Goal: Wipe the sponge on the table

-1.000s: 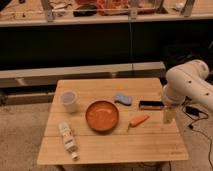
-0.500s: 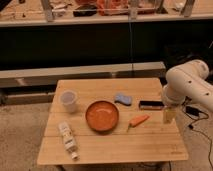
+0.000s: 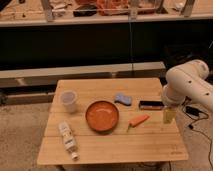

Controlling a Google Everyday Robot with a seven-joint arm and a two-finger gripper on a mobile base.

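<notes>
The small light-blue sponge [image 3: 123,99] lies on the light wooden table [image 3: 112,143], just right of and behind the orange bowl [image 3: 102,115]. My white arm comes in from the right, and the gripper [image 3: 169,115] hangs over the table's right edge, to the right of the sponge and apart from it. A black flat bar [image 3: 151,105] lies between the sponge and the gripper. An orange carrot [image 3: 138,120] rests in front of the sponge.
A clear plastic cup [image 3: 68,100] stands at the table's left. A white bottle [image 3: 67,139] lies on its side at the front left. A long grey shelf [image 3: 80,75] runs behind the table. Cables [image 3: 196,117] lie on the floor at the right.
</notes>
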